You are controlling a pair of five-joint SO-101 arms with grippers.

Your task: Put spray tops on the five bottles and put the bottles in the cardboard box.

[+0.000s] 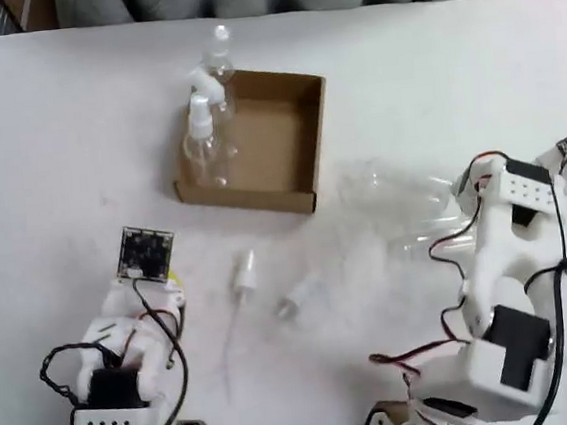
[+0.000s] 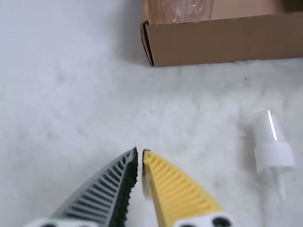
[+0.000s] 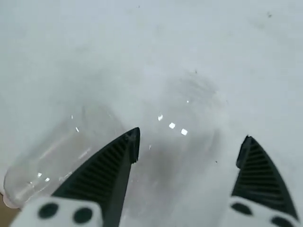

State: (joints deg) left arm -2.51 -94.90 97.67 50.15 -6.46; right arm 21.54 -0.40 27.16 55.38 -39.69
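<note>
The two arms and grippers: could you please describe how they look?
The left arm and right arm are white with black motors and red and black cables. The left gripper has one grey and one yellow ribbed finger; the right gripper has black ones.

Two white plastic arms with black motors and loose wiring.
The left arm (image 1: pixel 115 394) and right arm (image 1: pixel 503 252) are white shells dotted with rows of small holes, with black motor blocks and black and red cables (image 1: pixel 50 374) looping outside. Each wrist carries a small dark circuit board (image 1: pixel 147 251). The left tool (image 2: pixel 140 152) pairs a ribbed grey finger (image 2: pixel 102 198) with a yellow finger (image 2: pixel 175 189); the right tool (image 3: pixel 189 142) has ribbed black fingers (image 3: pixel 106 165) on white bases with dark screw holes.
</note>
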